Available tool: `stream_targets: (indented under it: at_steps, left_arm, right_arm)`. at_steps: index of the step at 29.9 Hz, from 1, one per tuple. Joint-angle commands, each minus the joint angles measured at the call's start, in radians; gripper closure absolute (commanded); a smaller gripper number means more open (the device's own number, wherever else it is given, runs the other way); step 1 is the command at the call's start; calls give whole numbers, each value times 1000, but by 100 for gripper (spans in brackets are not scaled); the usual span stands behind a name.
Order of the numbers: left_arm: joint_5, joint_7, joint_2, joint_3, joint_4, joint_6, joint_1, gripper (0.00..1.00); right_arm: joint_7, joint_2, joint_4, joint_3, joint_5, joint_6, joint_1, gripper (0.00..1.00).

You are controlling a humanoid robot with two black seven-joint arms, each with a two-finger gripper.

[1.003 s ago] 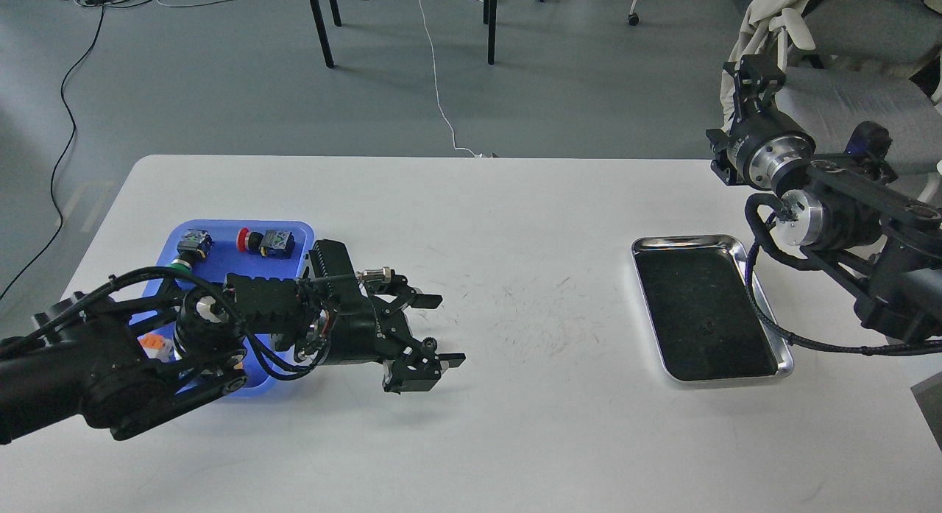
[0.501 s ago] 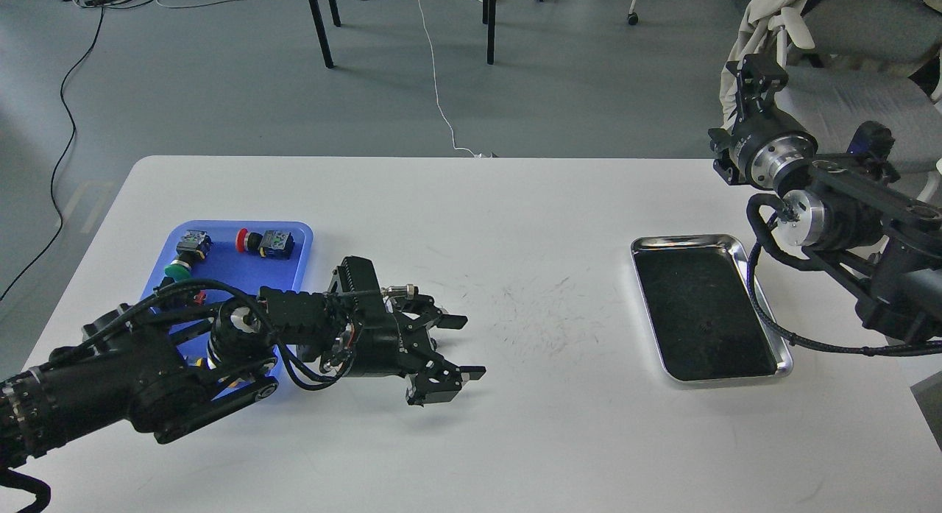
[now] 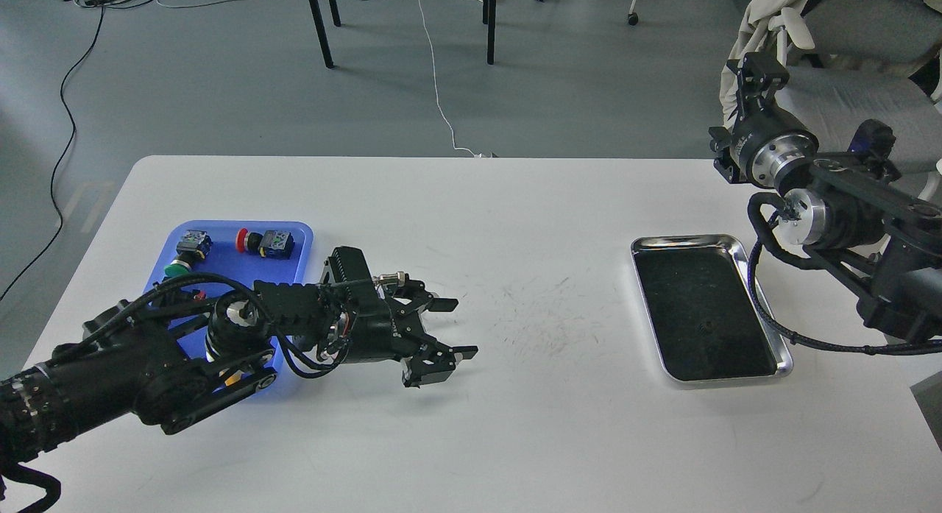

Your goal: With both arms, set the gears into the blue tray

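The left end effector (image 3: 456, 327), a black two-finger claw, hovers low over the white table (image 3: 515, 425) with its fingers spread apart and nothing between them, pointing toward the table's right side. Directly behind it, toward the left, lies the rectangular blue plastic tray (image 3: 294, 237), partly covered by the left arm; it holds coloured-cap push-button switches (image 3: 265, 242). Well apart to the right stands the shiny steel tray with a dark inside (image 3: 751, 241). One tiny dark speck (image 3: 708, 326) on its floor may be a gear; it is too small to confirm, and no long axis can be read from it. The right end effector (image 3: 758, 68) is raised beyond the table's far right corner; it is open and holds nothing. In judgement, the right arm is nearer the steel tray, the left arm nearer the blue one.
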Motion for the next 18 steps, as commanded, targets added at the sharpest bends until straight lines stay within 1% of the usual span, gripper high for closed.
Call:
stream_targets:
  at_steps: [1,4,15,18]
  left_arm:
    - [0,0,4,-2,14,13,2,32]
    - [0,0,4,-2,23,16,4,32]
    - [0,0,5,-14,23,25,74,33]
    - [0,0,5,-19,25,36,83,35]
  right_arm:
    - [0,-2,0,0,0,0,-2,2]
    - [0,-2,0,-1,0,0,-1,2]
    - [0,-2,0,-4,0,0,1,2]
    - [0,-2,0,-6,0,0,2,2]
